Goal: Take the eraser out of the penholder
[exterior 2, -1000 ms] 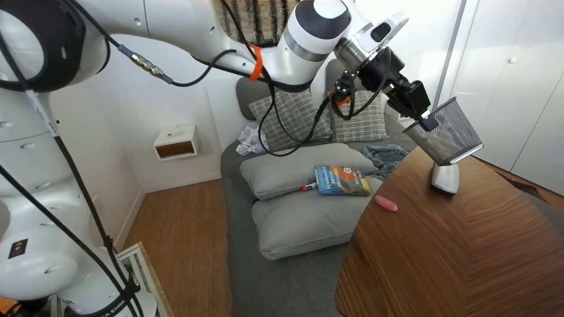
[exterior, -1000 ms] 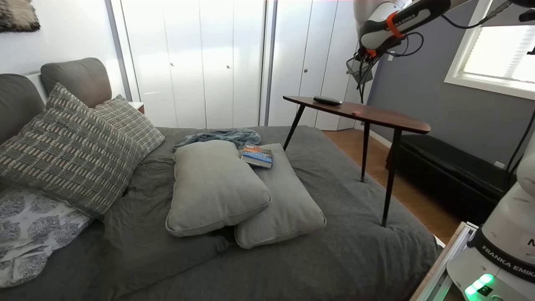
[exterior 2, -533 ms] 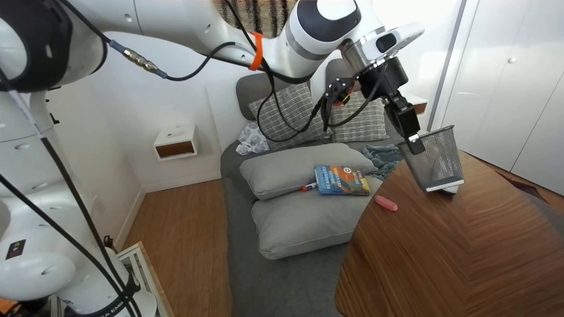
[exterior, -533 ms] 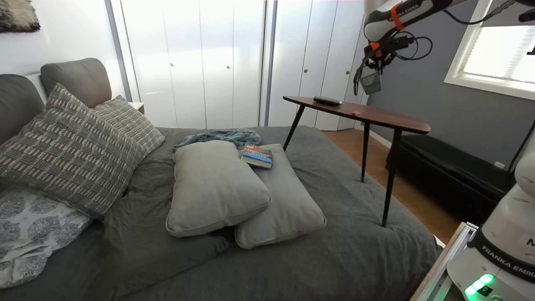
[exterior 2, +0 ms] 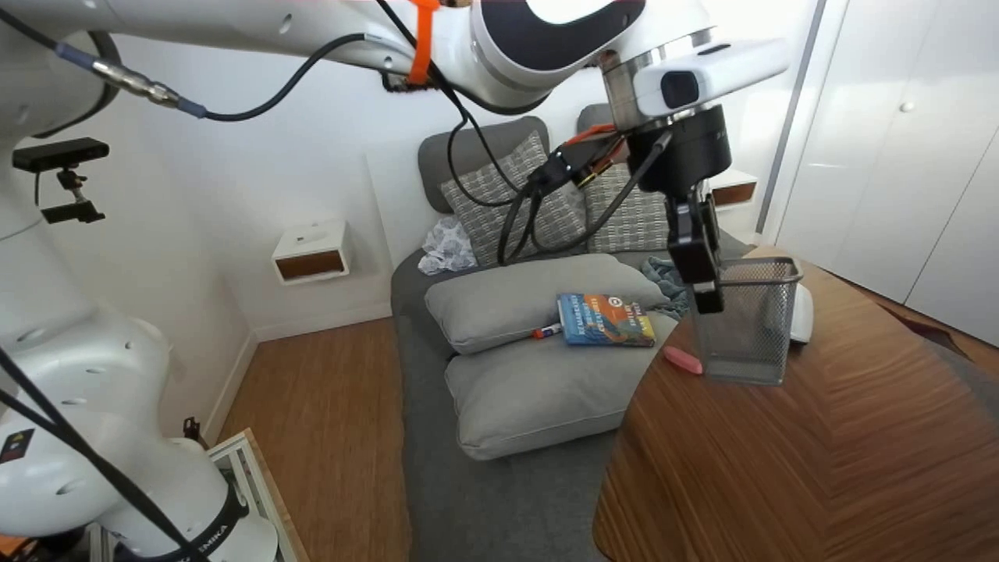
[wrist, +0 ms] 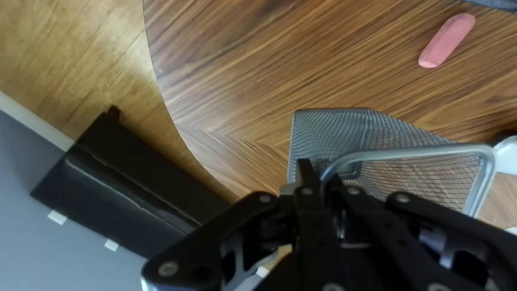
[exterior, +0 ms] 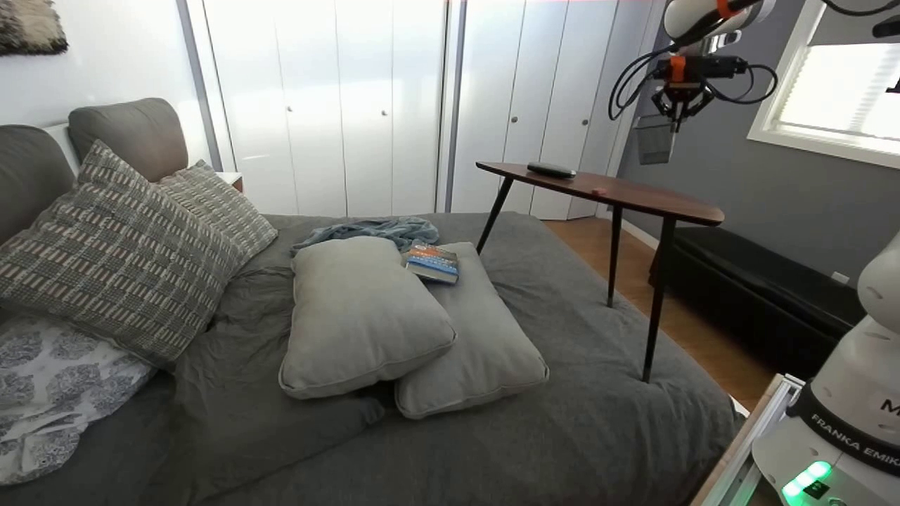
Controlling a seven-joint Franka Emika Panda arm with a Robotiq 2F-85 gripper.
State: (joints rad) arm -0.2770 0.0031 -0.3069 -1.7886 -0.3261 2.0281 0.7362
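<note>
The penholder is a grey wire-mesh cup [exterior 2: 745,336] with a thin metal rim, also seen in an exterior view [exterior: 654,144] and the wrist view [wrist: 422,178]. My gripper [exterior 2: 708,300] is shut on its rim, one finger on each side of the wall; the fingers also show in an exterior view [exterior: 676,125] and the wrist view [wrist: 319,173]. The cup hangs nearly upright above the table. No object shows in its visible inside; the fingers hide part of it. The pink eraser [wrist: 447,39] lies on the tabletop, also in both exterior views [exterior 2: 683,360] [exterior: 598,191].
The brown wooden table [exterior 2: 780,468] stands on the bed on thin legs. A white rounded object with a dark underside [exterior 2: 802,314] lies on it, close to the cup in that view. A book [exterior 2: 605,320] lies on the grey pillows. A black bench [exterior: 759,281] stands beyond the table.
My gripper has swung the penholder from strongly tilted to nearly upright, rightward in an exterior view and down and left in an exterior view. The eraser has not moved.
</note>
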